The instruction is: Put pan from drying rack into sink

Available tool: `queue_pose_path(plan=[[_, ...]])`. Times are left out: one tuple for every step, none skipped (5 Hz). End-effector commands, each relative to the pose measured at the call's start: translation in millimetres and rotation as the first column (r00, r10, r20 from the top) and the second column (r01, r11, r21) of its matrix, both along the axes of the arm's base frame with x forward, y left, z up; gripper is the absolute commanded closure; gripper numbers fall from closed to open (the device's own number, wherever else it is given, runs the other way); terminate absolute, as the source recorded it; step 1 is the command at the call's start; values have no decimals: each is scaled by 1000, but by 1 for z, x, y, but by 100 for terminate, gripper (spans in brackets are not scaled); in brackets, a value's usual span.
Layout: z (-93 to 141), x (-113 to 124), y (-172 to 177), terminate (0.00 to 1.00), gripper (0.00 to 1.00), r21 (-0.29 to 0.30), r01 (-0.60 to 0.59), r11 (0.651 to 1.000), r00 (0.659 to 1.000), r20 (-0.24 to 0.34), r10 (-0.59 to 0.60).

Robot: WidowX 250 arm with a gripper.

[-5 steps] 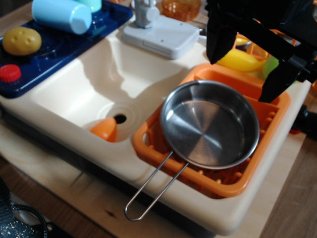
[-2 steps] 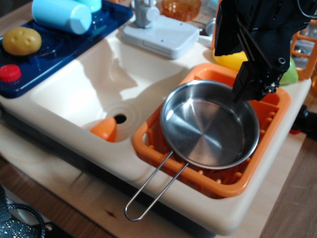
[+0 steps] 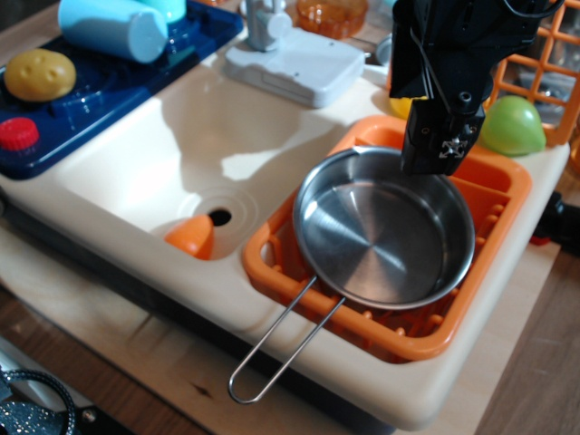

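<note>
The shiny steel pan (image 3: 381, 231) lies in the orange drying rack (image 3: 494, 195) at the right, its wire-loop handle (image 3: 281, 349) sticking out over the front edge. The cream sink (image 3: 136, 168) is to its left, with the drain hole (image 3: 219, 217) near its front right corner. My black gripper (image 3: 439, 149) hangs open and empty over the pan's far rim. Its fingers (image 3: 426, 136) reach down to about rim height. I cannot tell if they touch the rim.
An orange cone-shaped toy (image 3: 192, 237) lies in the sink by the drain. A grey faucet base (image 3: 294, 62) stands behind the sink. A blue stove panel (image 3: 100, 86) at the left holds a potato (image 3: 38, 74), a red knob (image 3: 18, 133) and a light-blue cylinder (image 3: 113, 25). A green toy (image 3: 512, 125) and an orange wire basket (image 3: 544, 63) are at the back right.
My gripper has moved left and down, from above the rack's back right corner to the pan's far rim. It has also turned. The pan has not moved.
</note>
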State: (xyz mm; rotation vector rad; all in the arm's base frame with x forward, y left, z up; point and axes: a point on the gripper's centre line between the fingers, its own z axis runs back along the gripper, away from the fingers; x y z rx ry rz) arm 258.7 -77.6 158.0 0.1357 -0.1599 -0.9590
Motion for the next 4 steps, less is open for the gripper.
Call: queue_pose_path(plan=[[-14,0,6,0,0,-48,39,998,999,27,-38],[-28,0,7,0,0,-54,68,996,997,38,-66],[-38,0,6,0,0,-62,69,996,997,37,-67],[-38,3,8,0,100,-64,77,995,997,25,-76]])
